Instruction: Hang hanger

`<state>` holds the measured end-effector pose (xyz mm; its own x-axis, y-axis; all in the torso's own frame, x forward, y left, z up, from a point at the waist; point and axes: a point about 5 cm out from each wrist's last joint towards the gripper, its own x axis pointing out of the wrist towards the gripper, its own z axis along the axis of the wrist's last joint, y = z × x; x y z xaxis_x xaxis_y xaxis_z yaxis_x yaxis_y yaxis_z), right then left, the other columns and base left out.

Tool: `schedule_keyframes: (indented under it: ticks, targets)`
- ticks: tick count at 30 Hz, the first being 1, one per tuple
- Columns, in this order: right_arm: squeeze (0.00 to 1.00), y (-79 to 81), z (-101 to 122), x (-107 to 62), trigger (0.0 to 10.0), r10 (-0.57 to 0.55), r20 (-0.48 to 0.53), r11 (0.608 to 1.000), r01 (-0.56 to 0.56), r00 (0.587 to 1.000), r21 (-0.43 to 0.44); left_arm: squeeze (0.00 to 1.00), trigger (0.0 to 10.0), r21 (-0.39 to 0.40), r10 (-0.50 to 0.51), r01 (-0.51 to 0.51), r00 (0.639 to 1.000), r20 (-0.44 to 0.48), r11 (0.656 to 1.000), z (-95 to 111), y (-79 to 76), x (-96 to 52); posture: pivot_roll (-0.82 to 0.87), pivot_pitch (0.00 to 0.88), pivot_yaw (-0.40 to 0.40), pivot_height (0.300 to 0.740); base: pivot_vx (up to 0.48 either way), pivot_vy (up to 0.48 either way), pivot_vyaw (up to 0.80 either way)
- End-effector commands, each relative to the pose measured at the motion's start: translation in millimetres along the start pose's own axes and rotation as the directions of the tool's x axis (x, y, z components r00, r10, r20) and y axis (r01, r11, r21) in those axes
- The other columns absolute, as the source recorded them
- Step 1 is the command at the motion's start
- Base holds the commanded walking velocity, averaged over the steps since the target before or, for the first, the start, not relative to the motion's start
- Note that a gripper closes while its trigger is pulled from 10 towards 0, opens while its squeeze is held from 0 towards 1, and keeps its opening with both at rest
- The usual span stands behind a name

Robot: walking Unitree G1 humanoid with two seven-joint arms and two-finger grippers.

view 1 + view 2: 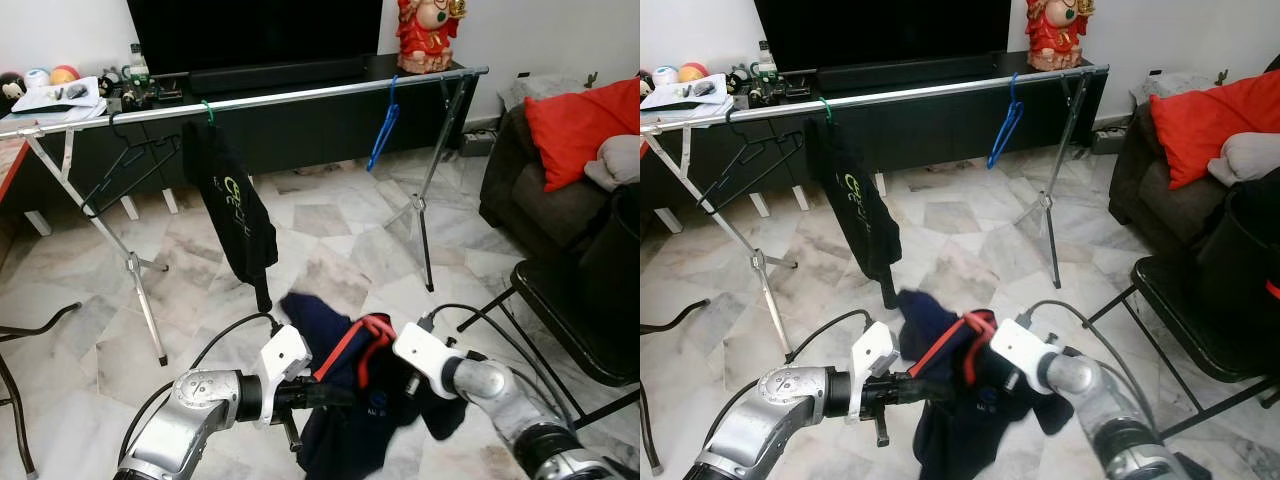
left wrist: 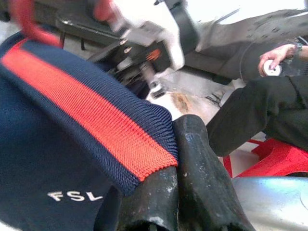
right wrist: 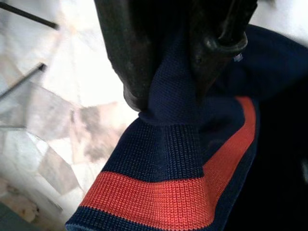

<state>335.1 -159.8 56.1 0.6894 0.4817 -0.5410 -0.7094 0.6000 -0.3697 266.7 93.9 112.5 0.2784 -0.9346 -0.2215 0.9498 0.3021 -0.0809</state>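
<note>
- Left eye view: the left claw (image 1: pixel 335 395) and the right claw (image 1: pixel 408 385) hold between them a navy shirt with a red-striped collar (image 1: pixel 350 400), low in front of the robot and above the marble floor (image 1: pixel 330 250). A red hanger (image 1: pixel 372 335) sits in the collar, its hook curving up between the two claws. Well apart, the clothes rail (image 1: pixel 300 96) already carries a black shirt (image 1: pixel 232 215), an empty black hanger (image 1: pixel 125 160) and a blue hanger (image 1: pixel 384 125).
- Right eye view: the same scene; the rail has free space between the black shirt and the blue hanger.
- Left wrist view: the left claw is clenched on the knitted collar edge. A seated person (image 2: pixel 269 110) is behind.
- Right wrist view: the right claw pinches the navy collar band firmly.
- Judgement: the step in hand seems to be fitting the garment on the hanger. The next move calls for lifting the hook up and over the rail, probably after stepping closer.
</note>
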Motion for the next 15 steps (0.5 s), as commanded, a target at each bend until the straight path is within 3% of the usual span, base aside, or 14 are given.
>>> schedule_keyframes:
  ticks: [1,3,9,10,15]
  targets:
    - [0.0,-9.8,8,-1.3,0.0,-0.035,0.041,0.998,0.033,0.999,0.057,0.0,10.0,-0.006,-0.04,0.04,0.999,-0.004,0.999,0,-5.0,0.3,0.07,0.085,0.017,0.74,0.0,0.0,0.0]
    - [0.0,-9.9,16,1.1,0.0,-0.028,0.084,0.995,0.02,0.996,0.093,0.0,10.0,0.009,-0.039,0.039,0.999,-0.005,0.999,2,-4.8,1.0,0.07,0.082,0.017,0.74,0.0,0.0,0.0]
    - [0.0,-9.4,19,2.8,0.0,-0.029,0.088,0.996,0.021,0.996,0.086,0.0,10.0,0.011,-0.038,0.038,0.999,0.0,0.999,5,-6.5,4.4,0.07,0.074,0.018,0.74,0.0,0.0,0.0]
    - [0.0,-8.9,20,3.1,0.0,-0.026,0.093,0.996,0.018,0.995,0.089,1.0,10.0,0.0,-0.05,0.05,0.999,-0.005,0.999,5,-8.2,3.9,0.07,0.071,0.02,0.74,0.0,0.0,0.0]
    - [0.0,-8.4,19,2.9,0.0,-0.027,0.093,0.996,0.019,0.995,0.092,1.0,10.0,-0.009,-0.071,0.071,0.997,-0.02,0.997,3,-11.3,2.1,0.07,0.067,0.021,0.74,0.0,0.0,0.0]
